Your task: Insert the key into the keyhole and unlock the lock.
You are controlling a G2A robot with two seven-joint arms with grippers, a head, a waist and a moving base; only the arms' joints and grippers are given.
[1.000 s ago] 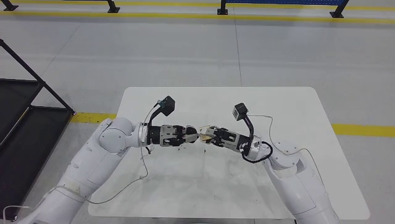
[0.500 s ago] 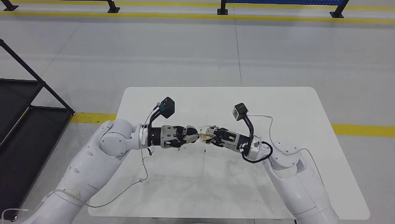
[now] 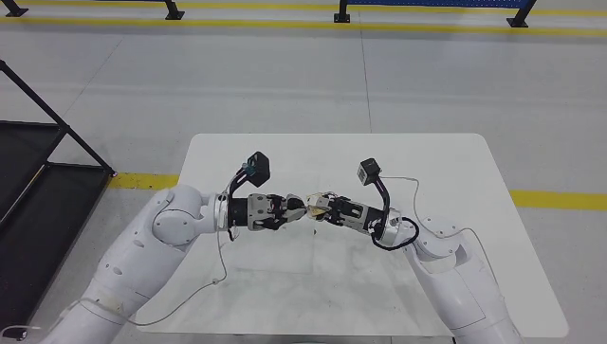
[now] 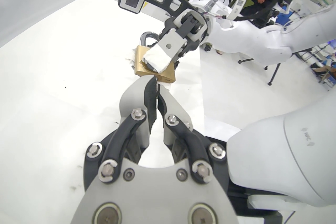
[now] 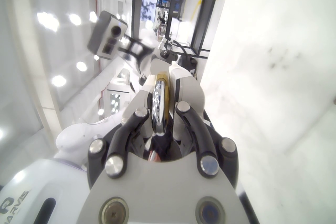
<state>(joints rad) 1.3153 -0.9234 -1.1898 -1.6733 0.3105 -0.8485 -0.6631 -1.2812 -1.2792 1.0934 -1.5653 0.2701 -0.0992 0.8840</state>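
white bench [image 3: 455,164], both arms meet over its middle, held up off the surface.

right claw [image 5: 163,76] is clamped on the lock [image 4: 139,62], padded fingers [image 4: 158,59] flat on both broad brass faces, steel loop [image 4: 145,37] pointing away from the left arm and seated in the body. so the lock sits in the air between the two claws, bottom edge turned toward the left one.

left claw [image 4: 157,84] has its fingers drawn tight together, tips right at the lock's bottom edge, touching or nearly so. key itself is hidden between the pads, can't make it out. my guess is it's pinched there with the blade at or in the keyhole. can't tell how deep.

handling: lock is solid metal, rigid, heavy for its size, smooth faces so it could slip or twist in the pads when torque comes. the broad-face grip looks right, it resists rotation. key is thin, stiff and light, and easy to pivot in a fingertip pinch, so hold it by the head, flat between the pads. the turn needs a wrist roll in line with the keyhole. off-axis force could jam or bend the blade.
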